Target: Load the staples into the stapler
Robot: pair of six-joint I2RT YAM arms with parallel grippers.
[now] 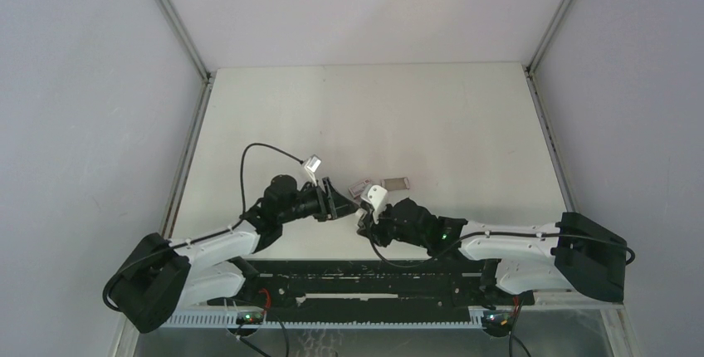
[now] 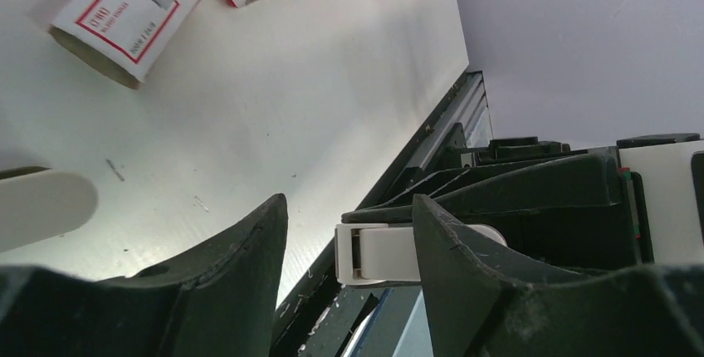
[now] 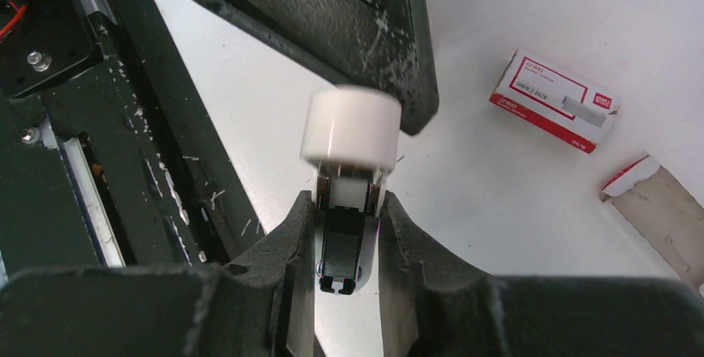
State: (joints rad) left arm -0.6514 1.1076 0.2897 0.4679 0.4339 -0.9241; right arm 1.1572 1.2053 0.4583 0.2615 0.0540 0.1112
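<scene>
One view (right wrist) shows right gripper (image 3: 347,207) clamping the stapler (image 3: 350,129).

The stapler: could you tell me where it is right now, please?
Right wrist view, centre: the stapler is gripped between the right arm's fingers, with the red-and-white box to its upper right.

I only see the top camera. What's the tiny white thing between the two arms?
Observer: A tiny white plastic stapler, clamped in the right gripper.
Operator: Where's the stuff that goes in it?
Observer: A short grey metal strip of staples lies on the red-and-white cardboard box.
Operator: Is the other gripper holding something?
Observer: No, the left gripper is open and empty.
</scene>
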